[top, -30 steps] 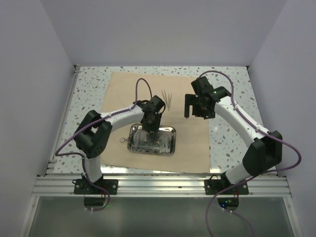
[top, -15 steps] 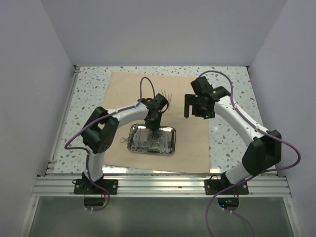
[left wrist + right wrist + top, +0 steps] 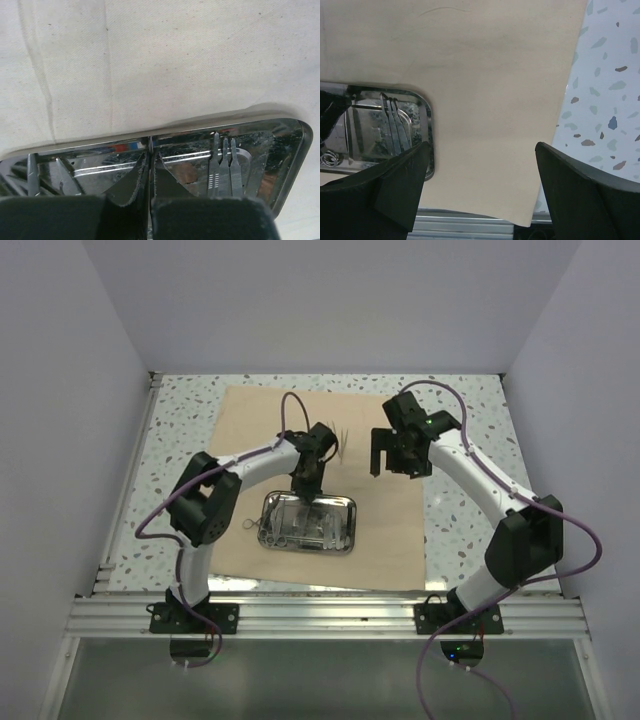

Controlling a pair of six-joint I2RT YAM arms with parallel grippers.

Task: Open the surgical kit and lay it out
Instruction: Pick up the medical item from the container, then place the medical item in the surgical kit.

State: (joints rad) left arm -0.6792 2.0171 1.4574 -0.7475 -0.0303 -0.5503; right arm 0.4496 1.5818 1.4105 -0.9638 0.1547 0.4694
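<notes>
– Top external: what are you working over?
– Your speckled worktop (image 3: pixel 470 420) carries the flat beige cloth wrap (image 3: pixel 250 430), with bare stone left and right. Near the cloth's front edge sits the shiny, round-cornered steel tray (image 3: pixel 352 525).
– And your pincers?
– Your left pincer (image 3: pixel 150 160) is closed at the tray's far rim, thin silvery instruments (image 3: pixel 225 172) lying beside it. Your right pincer (image 3: pixel 481 150) gapes over bare cloth.

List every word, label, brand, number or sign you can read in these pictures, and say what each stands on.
None: no readable text in any view.
The cloth wrap, the steel tray and the instruments show no legible marks.
</notes>
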